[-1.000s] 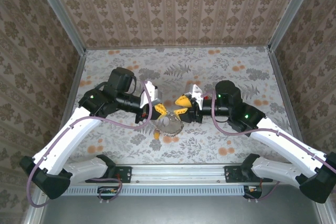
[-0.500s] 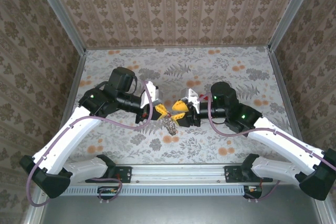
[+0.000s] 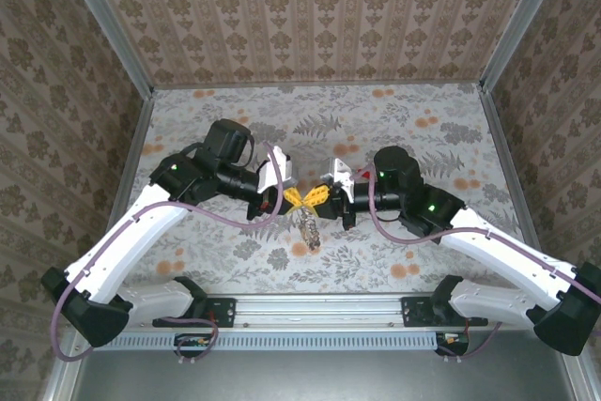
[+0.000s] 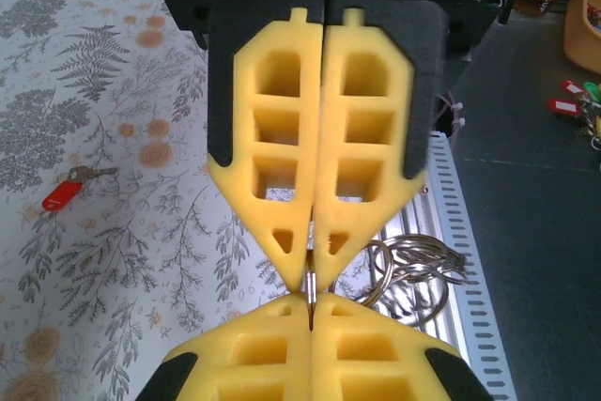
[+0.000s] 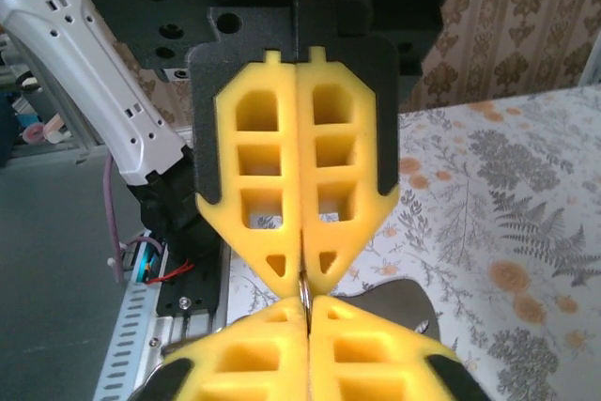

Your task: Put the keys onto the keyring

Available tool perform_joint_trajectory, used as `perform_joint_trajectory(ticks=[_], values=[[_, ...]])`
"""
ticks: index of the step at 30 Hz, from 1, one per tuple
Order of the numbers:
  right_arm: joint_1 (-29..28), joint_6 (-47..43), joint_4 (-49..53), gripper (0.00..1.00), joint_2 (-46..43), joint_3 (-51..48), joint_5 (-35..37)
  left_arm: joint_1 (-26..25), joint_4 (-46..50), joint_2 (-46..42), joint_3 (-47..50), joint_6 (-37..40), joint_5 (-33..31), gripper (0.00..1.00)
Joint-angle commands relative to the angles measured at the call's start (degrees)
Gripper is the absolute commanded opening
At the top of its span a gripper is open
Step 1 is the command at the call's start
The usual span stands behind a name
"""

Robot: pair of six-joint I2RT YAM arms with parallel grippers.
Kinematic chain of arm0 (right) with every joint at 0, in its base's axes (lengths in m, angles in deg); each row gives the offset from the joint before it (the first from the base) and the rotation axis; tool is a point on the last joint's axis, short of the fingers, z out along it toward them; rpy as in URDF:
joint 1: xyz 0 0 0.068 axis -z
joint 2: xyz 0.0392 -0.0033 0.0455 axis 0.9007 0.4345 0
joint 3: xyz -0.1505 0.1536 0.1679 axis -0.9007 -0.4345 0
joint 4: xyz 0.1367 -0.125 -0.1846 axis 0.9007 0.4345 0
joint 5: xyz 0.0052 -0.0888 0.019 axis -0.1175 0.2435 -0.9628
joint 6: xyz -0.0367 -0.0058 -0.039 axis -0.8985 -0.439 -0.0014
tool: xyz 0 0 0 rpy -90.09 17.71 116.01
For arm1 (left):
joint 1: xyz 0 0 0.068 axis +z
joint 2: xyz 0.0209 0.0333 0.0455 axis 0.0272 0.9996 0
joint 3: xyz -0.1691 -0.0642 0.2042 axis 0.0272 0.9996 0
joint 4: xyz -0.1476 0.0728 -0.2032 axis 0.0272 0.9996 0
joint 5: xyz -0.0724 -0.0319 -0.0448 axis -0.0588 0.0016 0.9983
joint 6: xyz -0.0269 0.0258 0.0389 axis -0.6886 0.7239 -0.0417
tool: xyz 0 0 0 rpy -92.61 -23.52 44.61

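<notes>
Over floral tabletop, patterned walls around, left claw and right claw both pinching keyring

Floral table, red key lying flat

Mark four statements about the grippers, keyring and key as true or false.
1. The left gripper and right gripper are both shut, tip to tip. True.
2. A red-headed key lies on the table. True.
3. The keyring lies flat on the table, away from both grippers. False: its wire is pinched at their tips and it hangs beneath them.
4. The key is threaded on the keyring. False: it lies apart from it.
</notes>
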Motion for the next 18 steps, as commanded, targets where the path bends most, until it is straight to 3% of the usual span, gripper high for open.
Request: perform_joint_trajectory(ticks=[1, 5, 7, 12, 18], values=[[-0.39, -0.32, -0.79, 0.00, 0.28, 1.74, 1.95, -0.47, -0.44, -0.35, -2.18, 1.52, 1.15, 0.00], [-0.33, -0.06, -3.66, 0.00, -2.34, -0.32, 5.50, -0.07, -6.31, -2.76, 1.69, -2.13, 1.73, 0.01], [-0.06, 1.77, -6.48, 0.00, -3.74, -1.39, 5.69, 0.59, -12.75, -5.19, 6.11, -6.21, 3.40, 0.10], [0.29, 9.19, -17.63, 0.00, -3.79, -4.45, 3.32, 1.21, -25.13, -9.53, 14.00, -14.27, 3.53, 0.19], [0.26, 15.65, -29.20, 0.00, -3.51, -7.67, 3.18, 1.41, -33.99, -11.91, 18.50, -19.09, 3.26, 0.18]])
